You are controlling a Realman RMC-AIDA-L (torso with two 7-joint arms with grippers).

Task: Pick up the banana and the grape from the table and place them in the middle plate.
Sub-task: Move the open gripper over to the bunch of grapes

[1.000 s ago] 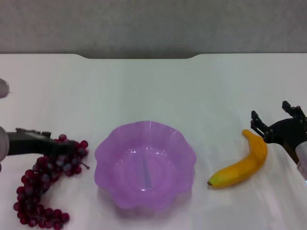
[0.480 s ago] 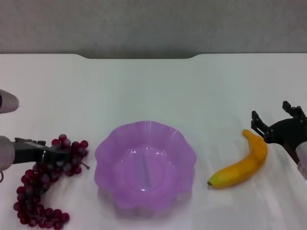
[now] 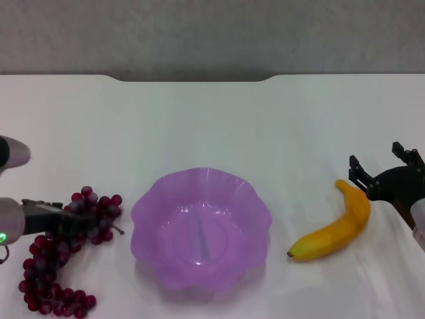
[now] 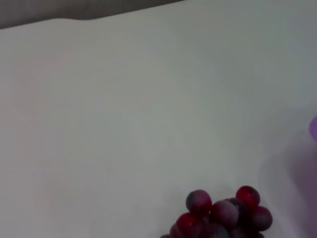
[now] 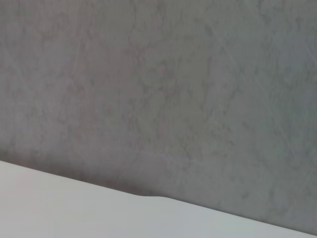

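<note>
Left gripper [image 3: 78, 214] low at counter's left edge, dark fingers lying across upper part of grape [image 3: 63, 256]; whether fingers clamp bunch cannot tell; grape rests on counter [image 3: 212, 126] left of middle plate [image 3: 201, 226], near its rim; left wrist view shows few frosted red berries [image 4: 223, 214] on white surface; right gripper [image 3: 385, 174] spread wide, just beyond stem end of banana [image 3: 335, 229]; banana lies on counter right of middle plate, well apart.

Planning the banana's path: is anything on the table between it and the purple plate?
Nothing visible: only bare table separates the banana from the middle plate. The right gripper sits open at the banana's far end.
</note>
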